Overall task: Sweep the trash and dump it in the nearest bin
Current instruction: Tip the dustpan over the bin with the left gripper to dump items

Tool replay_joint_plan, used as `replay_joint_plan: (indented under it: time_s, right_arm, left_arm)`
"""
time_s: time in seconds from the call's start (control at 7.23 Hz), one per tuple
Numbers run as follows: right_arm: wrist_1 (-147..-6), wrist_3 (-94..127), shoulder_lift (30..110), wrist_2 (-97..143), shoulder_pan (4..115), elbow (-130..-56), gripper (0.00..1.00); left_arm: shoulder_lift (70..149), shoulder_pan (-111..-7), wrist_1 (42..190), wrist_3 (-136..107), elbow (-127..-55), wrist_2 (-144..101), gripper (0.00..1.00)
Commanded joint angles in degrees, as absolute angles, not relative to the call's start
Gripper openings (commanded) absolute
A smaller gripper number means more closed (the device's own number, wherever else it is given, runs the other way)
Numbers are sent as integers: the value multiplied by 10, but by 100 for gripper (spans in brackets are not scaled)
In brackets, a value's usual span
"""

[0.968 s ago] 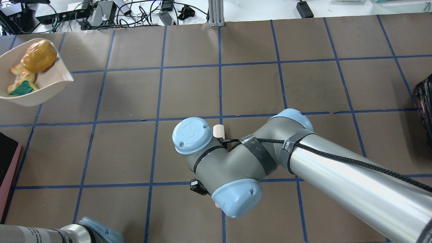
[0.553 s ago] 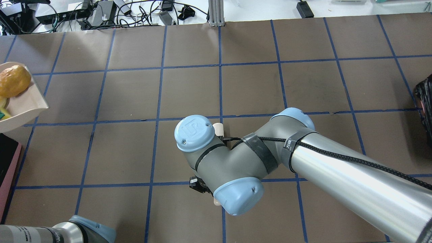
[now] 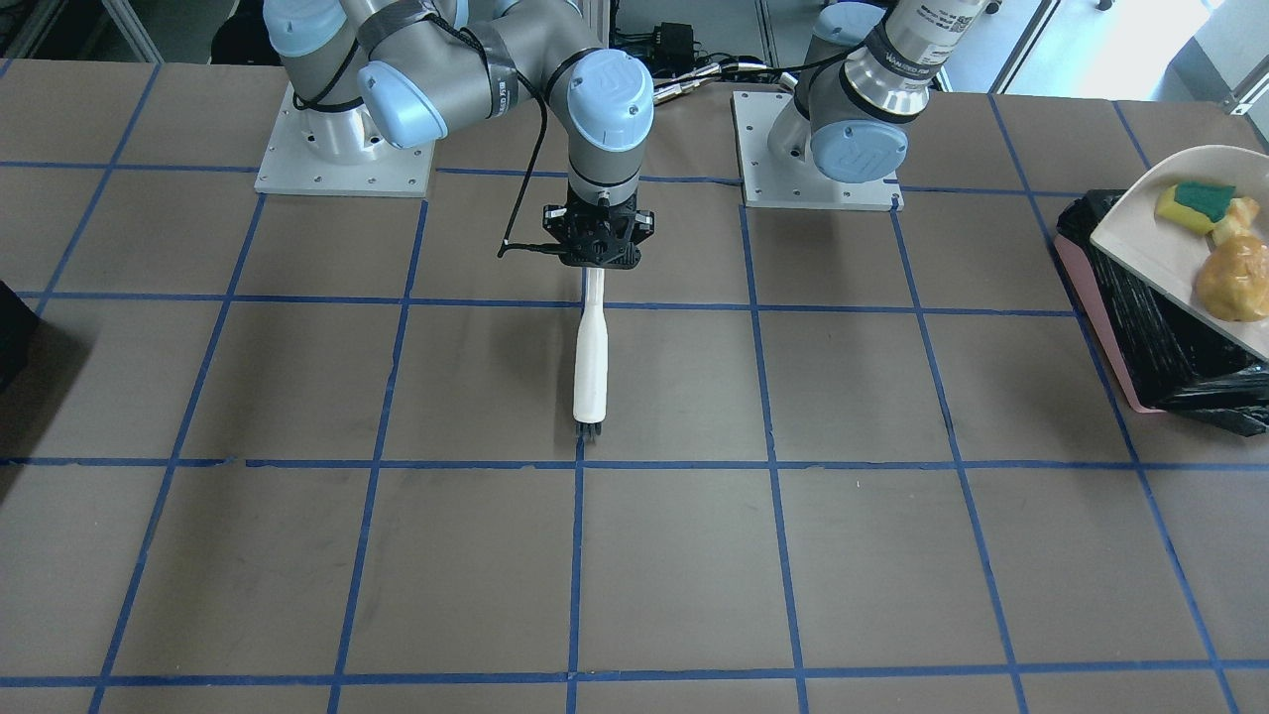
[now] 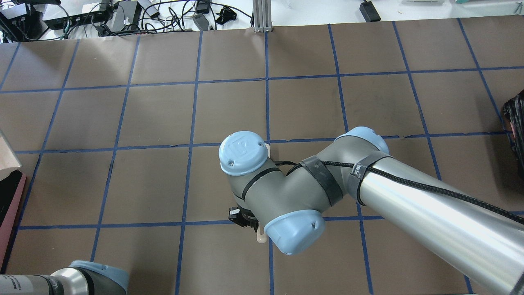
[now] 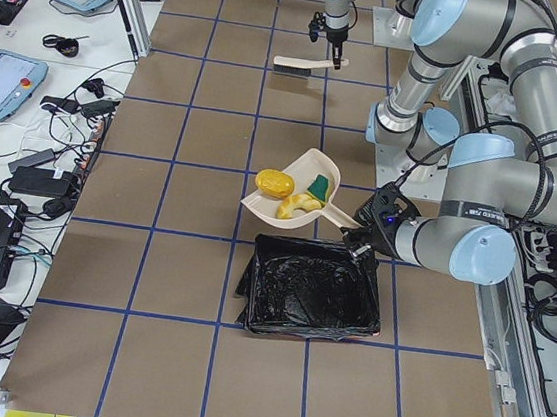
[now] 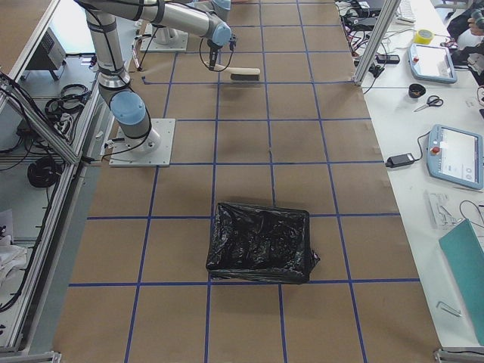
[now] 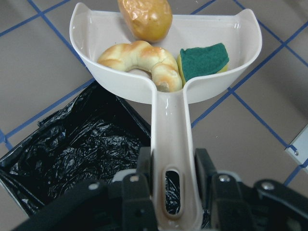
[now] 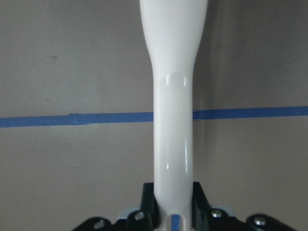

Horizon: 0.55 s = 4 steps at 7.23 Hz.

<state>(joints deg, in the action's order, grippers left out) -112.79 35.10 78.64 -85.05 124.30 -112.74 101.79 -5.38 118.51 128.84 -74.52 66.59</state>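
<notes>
Big brown table (image 3: 297,397), marked off into squares with blue tape (image 3: 397,463), and both arms are bolted to pale mounting plates (image 3: 297,169) along one long side. Past the far edge it's a tangle of cables (image 4: 102,16), and the side desks have tablets (image 5: 5,87) lying around. An all-black box (image 6: 261,242) sits down at the robot's right end, well apart from everything else.

The left gripper (image 7: 172,180) is clamped on the handle of the white dustpan (image 7: 96,29), holding it up in the air at the pink bin (image 3: 1091,317) with the crinkly black bag (image 7: 82,144). The handle is over the bag and the scoop pokes out past the rim. All the trash is in the scoop: potato lump (image 7: 145,18), twisted bread (image 7: 139,60) and sponge piece (image 7: 203,58).

The right gripper (image 3: 595,260) is pinched around the white brush (image 3: 591,367) mid-table, bristles pointing away from the robot.

Annoying bits: from overhead the right arm covers its own gripper and nearly all of the brush, and the dustpan is just a sliver at the left edge. The front view chops the scoop off at the frame edge. I can't tell if the bristles actually touch the table.
</notes>
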Motion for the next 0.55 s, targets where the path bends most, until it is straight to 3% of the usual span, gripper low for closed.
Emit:
replay_joint_plan:
  time_s: [0.0,0.42]
  right_arm:
    - [-1129,348,788,-846,1242,-1142,0]
    - [-1126,343,795,-848,1243,-1143,0]
  left_arm:
    - [1023,-49,1118,1238,-743,699,0]
    - [1027,-6,1086,1244,-746,737,0]
